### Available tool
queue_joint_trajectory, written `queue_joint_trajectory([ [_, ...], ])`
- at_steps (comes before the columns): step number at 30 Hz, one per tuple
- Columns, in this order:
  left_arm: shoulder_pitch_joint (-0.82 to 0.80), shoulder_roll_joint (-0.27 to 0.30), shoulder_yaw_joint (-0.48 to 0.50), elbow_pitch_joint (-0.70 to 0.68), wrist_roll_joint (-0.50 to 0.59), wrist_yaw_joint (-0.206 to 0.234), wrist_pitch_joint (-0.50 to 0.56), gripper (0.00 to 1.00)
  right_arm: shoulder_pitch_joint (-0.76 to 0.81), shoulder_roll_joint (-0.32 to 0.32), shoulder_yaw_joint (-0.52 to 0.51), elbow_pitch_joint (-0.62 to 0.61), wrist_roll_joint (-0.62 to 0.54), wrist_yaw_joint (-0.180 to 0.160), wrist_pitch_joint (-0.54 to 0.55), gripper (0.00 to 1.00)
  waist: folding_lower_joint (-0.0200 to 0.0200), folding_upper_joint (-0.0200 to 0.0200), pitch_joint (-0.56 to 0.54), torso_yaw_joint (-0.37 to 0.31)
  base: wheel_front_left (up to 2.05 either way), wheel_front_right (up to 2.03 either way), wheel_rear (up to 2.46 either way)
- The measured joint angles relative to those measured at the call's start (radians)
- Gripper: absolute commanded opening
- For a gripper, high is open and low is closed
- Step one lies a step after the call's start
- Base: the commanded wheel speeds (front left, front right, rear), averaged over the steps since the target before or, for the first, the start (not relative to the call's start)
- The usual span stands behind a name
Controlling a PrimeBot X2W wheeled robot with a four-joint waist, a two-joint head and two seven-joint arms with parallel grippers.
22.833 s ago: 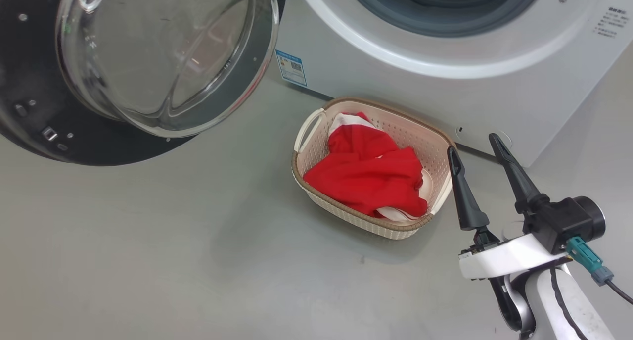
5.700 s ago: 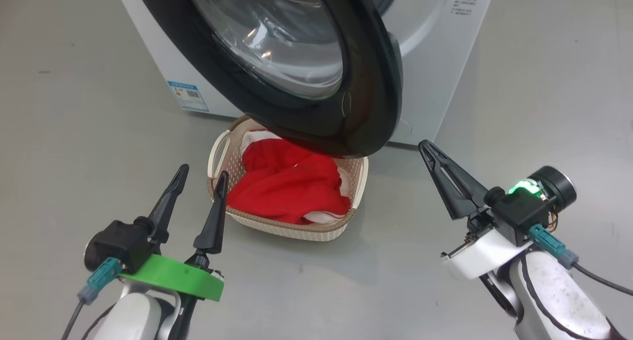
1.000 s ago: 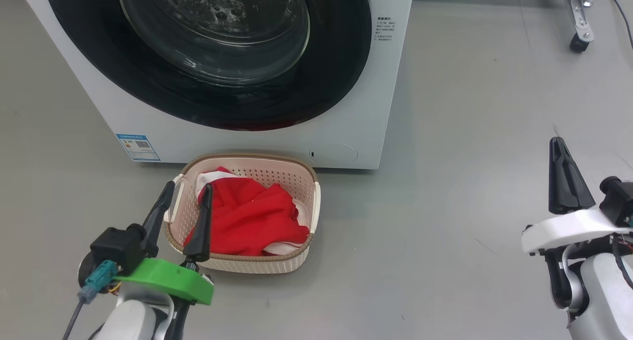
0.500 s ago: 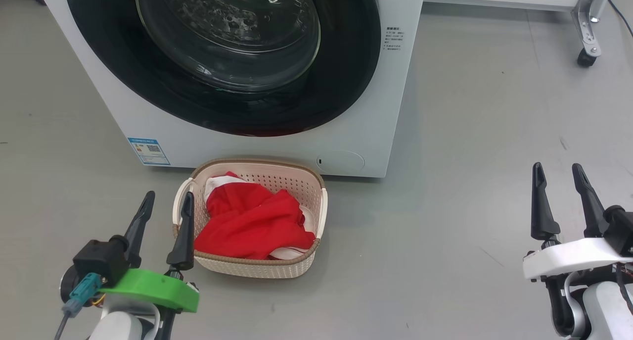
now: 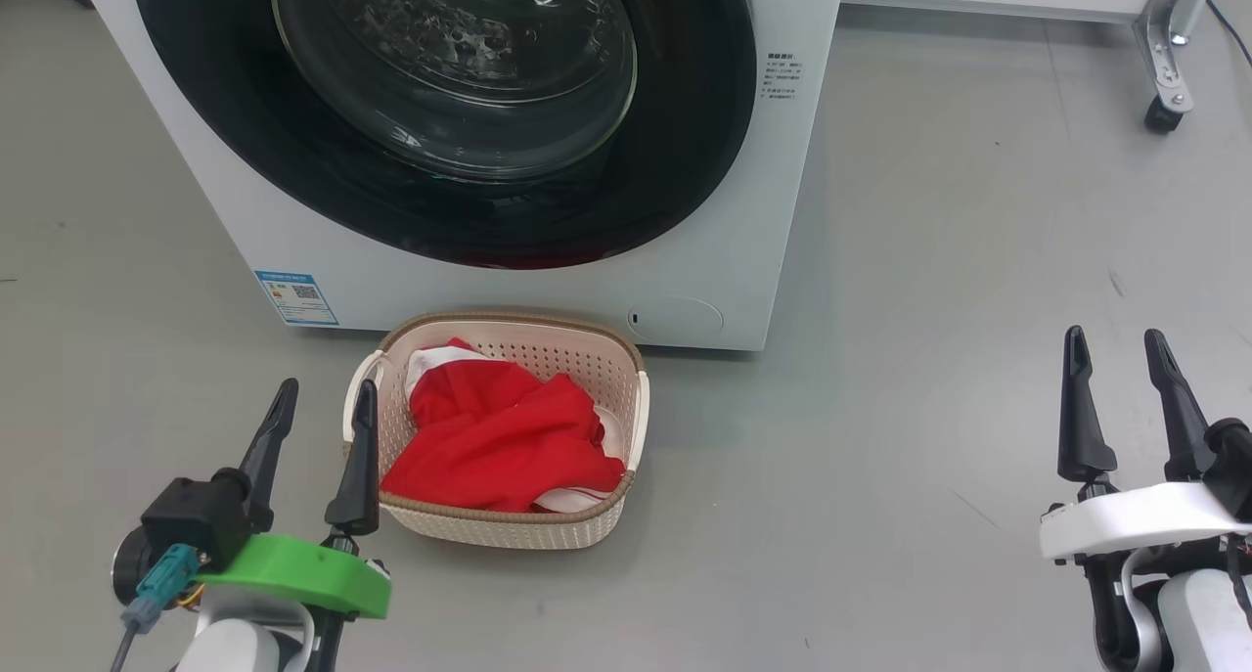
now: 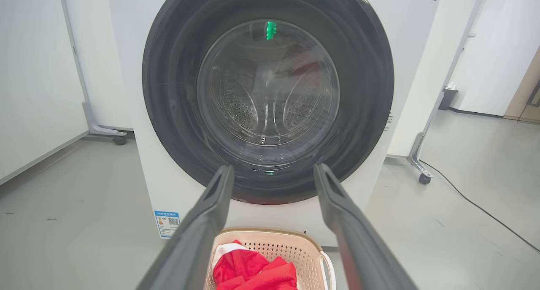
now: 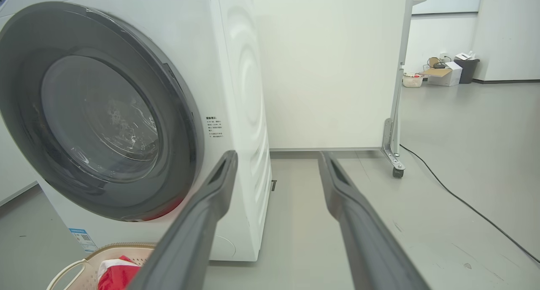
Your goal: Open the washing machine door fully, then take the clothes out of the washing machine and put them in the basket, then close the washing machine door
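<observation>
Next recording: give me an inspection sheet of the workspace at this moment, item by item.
Surface: grey floor, smooth.
Job's things: washing machine door shut flush on the washing machine; clothes piled in the basket, which stands on the floor before the machine.
Clutter: cardboard box and dark bin by the far wall.
Grippers: left gripper open, empty, near the basket's left end; right gripper open, empty, off to the right above the floor.
Cables: black cable lying on the floor by the partition's castor.
Surroundings: white partition beside the machine.
</observation>
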Motion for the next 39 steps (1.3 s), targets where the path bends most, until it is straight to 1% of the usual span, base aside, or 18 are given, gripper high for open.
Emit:
queue_joint_trajectory([
  [14, 0.005, -0.010, 0.002, 0.002, 0.025, 0.000, 0.000, 1.00, 0.022, 0.021, -0.037, -0.011, -0.022, 0.000, 0.000, 1.00, 0.0000, 0.0000, 0.002, -0.004, 0.00, 0.00, 0.00],
  [31, 0.013, -0.020, 0.015, 0.010, 0.022, 0.000, 0.000, 1.00, 0.038, 0.040, -0.056, -0.020, -0.044, 0.002, 0.000, 1.00, 0.0000, 0.0000, 0.005, -0.007, 0.00, 0.00, 0.00],
  [34, 0.014, -0.021, 0.015, 0.016, 0.017, 0.000, 0.000, 1.00, 0.038, 0.044, -0.058, -0.020, -0.046, 0.010, 0.000, 1.00, 0.0000, 0.0000, 0.004, -0.007, 0.00, 0.00, 0.00],
  [39, 0.015, -0.021, 0.015, 0.018, 0.013, 0.000, 0.000, 1.00, 0.038, 0.048, -0.062, -0.019, -0.051, 0.012, 0.000, 1.00, 0.0000, 0.0000, 0.004, -0.007, 0.00, 0.00, 0.00],
])
